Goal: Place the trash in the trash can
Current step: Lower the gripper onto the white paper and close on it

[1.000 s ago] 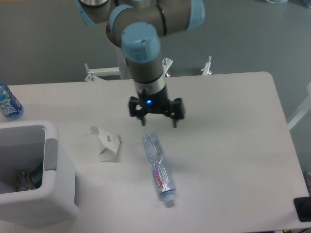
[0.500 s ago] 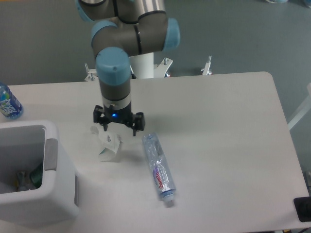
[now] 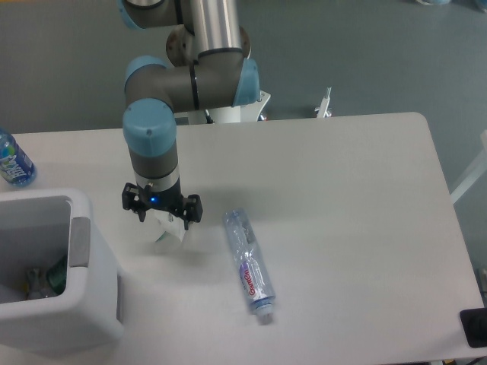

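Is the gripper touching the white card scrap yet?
Cannot tell. In the fixed camera view the gripper hangs directly over the card scrap, hiding any contact or gap.

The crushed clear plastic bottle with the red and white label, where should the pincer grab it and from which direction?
Grip the crushed clear plastic bottle across its narrow width near the labelled middle, coming straight down from above. It lies flat on the white table, long axis running from upper left to the cap at lower right, so the fingers should close across that axis. Nothing crowds its sides.
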`<state>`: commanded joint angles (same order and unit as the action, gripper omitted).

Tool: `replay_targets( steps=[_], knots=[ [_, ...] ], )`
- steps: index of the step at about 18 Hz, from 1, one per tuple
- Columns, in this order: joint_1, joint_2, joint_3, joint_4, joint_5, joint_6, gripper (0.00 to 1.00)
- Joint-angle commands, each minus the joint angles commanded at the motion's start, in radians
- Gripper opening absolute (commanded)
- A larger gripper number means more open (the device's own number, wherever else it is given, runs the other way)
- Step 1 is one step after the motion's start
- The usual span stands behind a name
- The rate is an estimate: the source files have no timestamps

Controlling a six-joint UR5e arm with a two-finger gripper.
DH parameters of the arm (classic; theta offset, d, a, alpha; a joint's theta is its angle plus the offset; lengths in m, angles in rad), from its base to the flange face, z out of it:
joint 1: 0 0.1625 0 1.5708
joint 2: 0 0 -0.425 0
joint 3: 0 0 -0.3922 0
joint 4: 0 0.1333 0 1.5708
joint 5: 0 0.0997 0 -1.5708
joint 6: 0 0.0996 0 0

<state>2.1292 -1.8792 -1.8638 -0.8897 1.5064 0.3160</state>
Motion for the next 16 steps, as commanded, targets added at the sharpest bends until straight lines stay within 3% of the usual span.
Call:
replay_targets(
  steps=[11,16],
  knots=[
    [-0.002,-0.035,0.002,-0.002,0.066,-0.018,0.99],
    [0.0,-0.041,-0.003,-0.009,0.104,-0.018,0.84]
  ],
)
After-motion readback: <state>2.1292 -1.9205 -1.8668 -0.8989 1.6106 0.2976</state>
